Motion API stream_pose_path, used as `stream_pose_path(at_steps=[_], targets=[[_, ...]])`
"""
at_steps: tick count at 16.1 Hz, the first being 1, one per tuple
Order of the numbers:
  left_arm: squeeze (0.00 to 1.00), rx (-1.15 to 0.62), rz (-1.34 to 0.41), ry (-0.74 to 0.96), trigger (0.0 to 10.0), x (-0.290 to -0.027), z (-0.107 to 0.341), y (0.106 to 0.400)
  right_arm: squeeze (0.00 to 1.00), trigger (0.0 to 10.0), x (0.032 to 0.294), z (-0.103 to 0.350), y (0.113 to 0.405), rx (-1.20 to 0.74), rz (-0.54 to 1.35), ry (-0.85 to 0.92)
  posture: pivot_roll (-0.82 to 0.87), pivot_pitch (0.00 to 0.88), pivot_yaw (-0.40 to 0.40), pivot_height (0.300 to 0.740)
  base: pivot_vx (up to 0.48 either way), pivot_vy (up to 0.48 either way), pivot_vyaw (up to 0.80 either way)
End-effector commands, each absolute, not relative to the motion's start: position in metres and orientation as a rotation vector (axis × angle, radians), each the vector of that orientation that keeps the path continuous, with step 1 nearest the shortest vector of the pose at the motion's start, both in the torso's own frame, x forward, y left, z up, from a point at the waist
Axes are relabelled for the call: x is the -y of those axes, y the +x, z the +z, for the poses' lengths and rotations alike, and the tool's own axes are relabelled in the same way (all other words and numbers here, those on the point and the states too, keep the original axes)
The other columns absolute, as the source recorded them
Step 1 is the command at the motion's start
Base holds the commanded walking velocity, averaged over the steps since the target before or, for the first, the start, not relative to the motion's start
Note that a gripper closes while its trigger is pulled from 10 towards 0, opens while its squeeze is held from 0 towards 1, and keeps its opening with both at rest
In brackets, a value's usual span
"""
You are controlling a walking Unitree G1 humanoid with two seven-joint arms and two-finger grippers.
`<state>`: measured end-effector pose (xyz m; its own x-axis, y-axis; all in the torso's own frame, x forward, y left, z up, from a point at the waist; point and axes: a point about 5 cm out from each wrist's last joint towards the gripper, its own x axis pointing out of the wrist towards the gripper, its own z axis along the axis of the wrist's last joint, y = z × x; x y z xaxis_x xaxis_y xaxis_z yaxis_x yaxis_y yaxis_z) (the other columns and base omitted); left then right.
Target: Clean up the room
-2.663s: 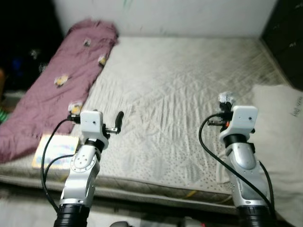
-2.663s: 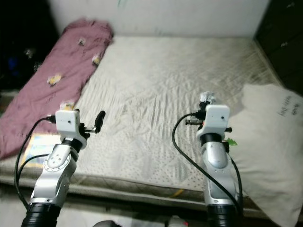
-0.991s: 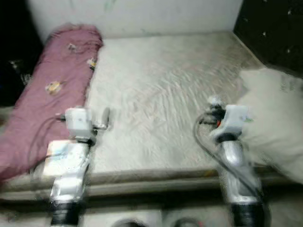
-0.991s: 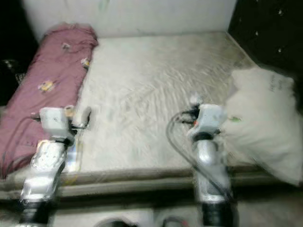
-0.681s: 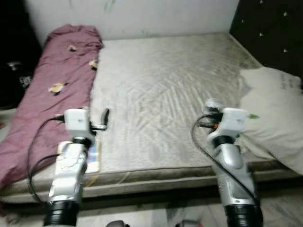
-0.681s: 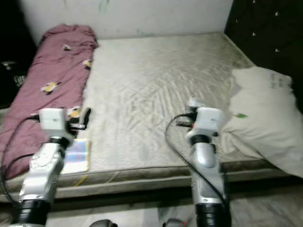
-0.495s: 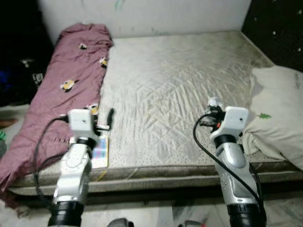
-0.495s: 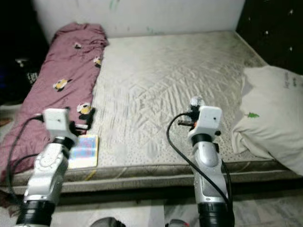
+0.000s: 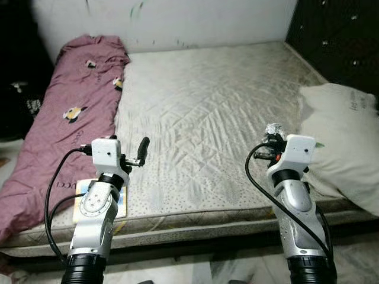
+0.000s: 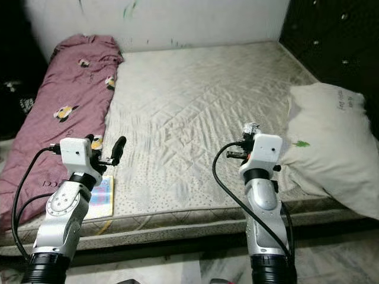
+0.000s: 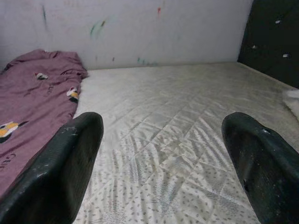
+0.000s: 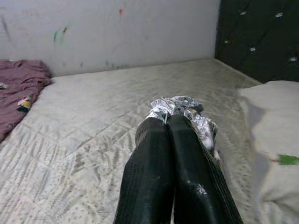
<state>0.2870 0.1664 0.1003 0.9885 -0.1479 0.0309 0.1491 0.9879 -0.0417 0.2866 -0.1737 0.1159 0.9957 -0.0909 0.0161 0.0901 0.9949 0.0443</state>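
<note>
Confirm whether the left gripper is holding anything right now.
No: in the left wrist view the left gripper has its two fingers spread wide apart, with just the bare mattress between them.

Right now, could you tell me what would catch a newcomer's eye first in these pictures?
Probably the bare mattress ahead, with a maroon blanket along its left side and a white pillow at its right edge. Next, the right gripper, shut on a crumpled foil wrapper, over the mattress's near edge. The left gripper is open, above a colourful book.
</note>
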Motion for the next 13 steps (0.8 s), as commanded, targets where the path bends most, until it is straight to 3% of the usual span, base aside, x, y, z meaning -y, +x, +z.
stream_pose_path(at_steps=[1, 6, 13], targets=[[0.00, 0.046, -0.141, -0.033, 10.0, -0.1703, 0.1048, 0.2877, 0.00, 10.0, 0.1700, 0.1180, 0.2890, 0.027, -0.080, 0.048, -0.09, 0.000, 0.059, 0.740, 0.371, 0.000, 0.00], [0.00, 0.041, -0.138, -0.029, 10.0, -0.1698, 0.1047, 0.2884, 0.00, 10.0, 0.1715, 0.1182, 0.2894, 0.027, -0.091, 0.047, -0.10, 0.000, 0.060, 0.740, 0.336, 0.000, 0.00], [0.00, 0.019, -0.107, -0.026, 10.0, -0.1723, 0.1021, 0.2895, 0.00, 10.0, 0.1732, 0.1179, 0.2889, 0.022, -0.100, 0.045, -0.10, 0.000, 0.059, 0.740, 0.000, 0.045, 0.00]])
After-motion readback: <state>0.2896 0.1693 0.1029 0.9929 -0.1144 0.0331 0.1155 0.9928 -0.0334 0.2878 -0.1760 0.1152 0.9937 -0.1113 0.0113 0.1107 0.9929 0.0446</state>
